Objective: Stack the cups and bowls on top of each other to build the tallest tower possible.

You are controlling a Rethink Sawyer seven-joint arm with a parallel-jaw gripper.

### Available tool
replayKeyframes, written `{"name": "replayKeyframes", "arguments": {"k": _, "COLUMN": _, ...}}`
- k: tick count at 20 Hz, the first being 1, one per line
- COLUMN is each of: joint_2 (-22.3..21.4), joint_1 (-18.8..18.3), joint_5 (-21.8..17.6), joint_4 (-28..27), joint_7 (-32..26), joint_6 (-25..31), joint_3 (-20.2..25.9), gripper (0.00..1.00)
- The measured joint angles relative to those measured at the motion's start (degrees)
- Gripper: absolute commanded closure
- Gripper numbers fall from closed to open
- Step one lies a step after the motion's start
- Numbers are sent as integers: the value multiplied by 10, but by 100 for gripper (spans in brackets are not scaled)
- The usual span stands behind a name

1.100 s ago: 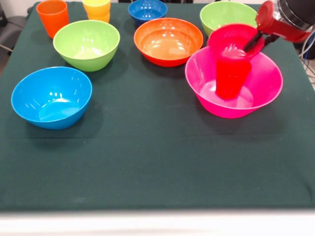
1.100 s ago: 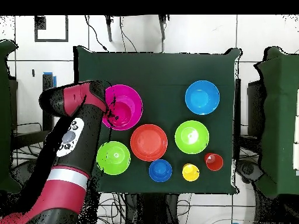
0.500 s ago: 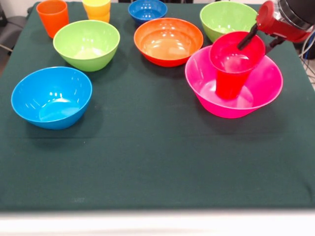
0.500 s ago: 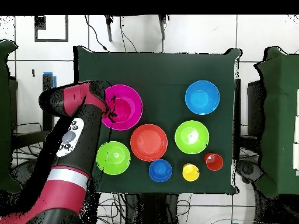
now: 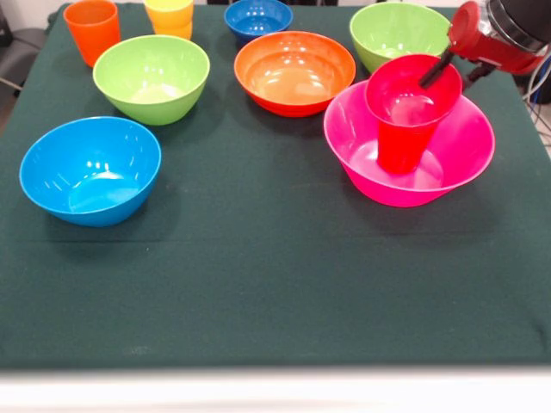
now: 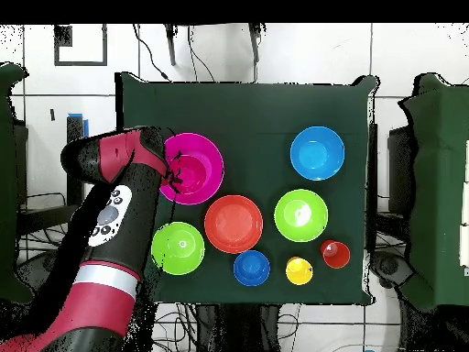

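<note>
Front view, tower: a glossy red plastic tumbler (image 5: 403, 138) stands upright inside the big glossy pink plastic bowl (image 5: 465, 159), and a second red plastic tumbler (image 5: 413, 86) sits on the tumbler's mouth, tipped slightly.
Claw: the gripper (image 5: 455, 69) straddles the upper tumbler's rim on the side away from the orange bowl; one black finger (image 5: 435, 69) reaches down inside the tumbler, the other shows outside it. Whether they pinch the wall or stand slack around it, I cannot tell.
Landmark: the pink bowl, taken as reference for all places below.
Beside it: a glossy orange plastic bowl (image 5: 294, 73) sits just beside the pink bowl; a lime green plastic bowl (image 5: 392, 26) sits near it, behind the tower.
Farther off: a second lime green bowl (image 5: 151, 77) beyond the orange one; a light blue plastic bowl (image 5: 90, 169) well apart from the pink bowl; a small dark blue bowl (image 5: 258, 17), a yellow tumbler (image 5: 170, 15) and an orange tumbler (image 5: 92, 28) also well apart.
Surface: dark green cloth-covered table (image 5: 275, 284).
Handling, judged: thin plastic, light, stiff and slippery; a tumbler perched on a narrow tumbler mouth looks easy to nudge off.
Where to hold, judged: pinch a bowl's rim wall, one finger in, one out; take a tumbler across its upper wall.
Overhead view: the red arm (image 6: 114, 229) covers the left part of the tower, and its gripper reaches in over the middle.
</note>
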Motion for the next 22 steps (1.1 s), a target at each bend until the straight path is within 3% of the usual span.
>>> {"name": "replayKeyframes", "arguments": {"k": 22, "joint_2": 0, "joint_1": 0, "joint_5": 2, "joint_4": 0, "joint_7": 8, "joint_6": 0, "joint_3": 0, "gripper": 100}}
